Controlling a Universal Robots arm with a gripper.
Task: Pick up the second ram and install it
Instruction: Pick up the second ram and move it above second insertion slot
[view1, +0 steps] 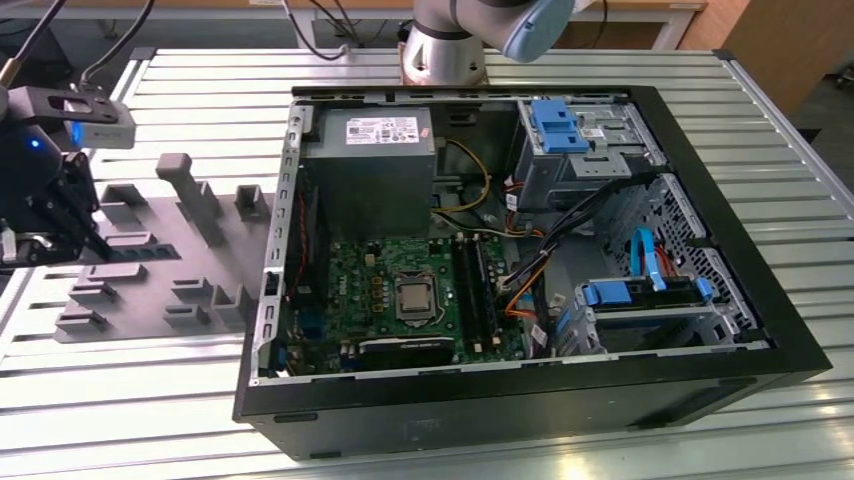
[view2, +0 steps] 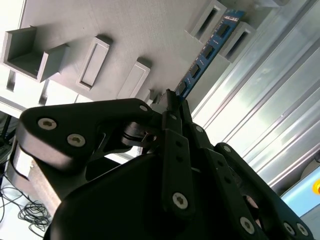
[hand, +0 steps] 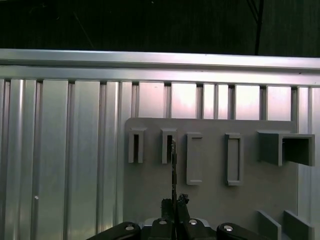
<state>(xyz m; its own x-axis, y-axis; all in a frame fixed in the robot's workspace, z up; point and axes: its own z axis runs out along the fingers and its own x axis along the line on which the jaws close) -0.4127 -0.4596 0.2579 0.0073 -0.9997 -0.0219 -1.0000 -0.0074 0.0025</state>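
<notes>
Over the grey fixture plate (hand: 215, 200), at the exterior view's left of the open computer case (view1: 534, 400), I see the gripper (hand: 175, 202) pinched narrowly on the second ram (view2: 207, 50). The stick is held in the closed fingers, lifted clear of its holder blocks (view2: 205, 20).

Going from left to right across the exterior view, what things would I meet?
Black robot tool, grey plastic fixture board with blocks, green motherboard inside the open black computer case, blue plastic drive brackets.
</notes>
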